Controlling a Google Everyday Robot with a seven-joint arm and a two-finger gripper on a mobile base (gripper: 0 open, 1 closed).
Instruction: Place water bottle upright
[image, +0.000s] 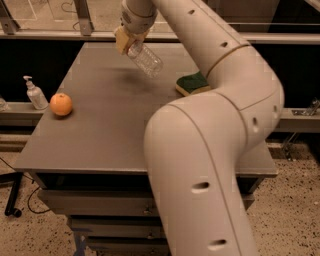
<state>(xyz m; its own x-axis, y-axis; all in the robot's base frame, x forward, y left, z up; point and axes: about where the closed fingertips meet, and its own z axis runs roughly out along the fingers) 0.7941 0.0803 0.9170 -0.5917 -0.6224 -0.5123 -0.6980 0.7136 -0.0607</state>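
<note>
**Desk:** Bottle position, please. Where is it?

**Operator:** I see the water bottle (146, 60) over the far part of the table (115, 130), a little inside the back edge. It's tilted, with one end up at the gripper (128, 44) and the other slanting down to the right. I read the low end as clear of the surface, with a faint shadow under it, but I can't be certain of the gap.

**Desk:** And the pincer?

**Operator:** It's at the top of my view, above the back edge, with its fingers (121, 40) closed tight on the bottle's upper end. Nothing else is in its grasp.

**Desk:** What's crowding you?

**Operator:** A green sponge (192, 83) lies on the table to the right of the bottle, near it but apart, and close against the arm (215, 165). The arm itself covers most of the right side but not the near right corner. An orange (61, 104) sits close to the left edge, well apart from the bottle. A white pump bottle (35, 94) stands beyond that edge, on a lower ledge (15, 114) and off the table.

**Desk:** Open room?

**Operator:** There's a broad bare stretch of tabletop from below the bottle to the front edge, between the orange and the arm.
</note>
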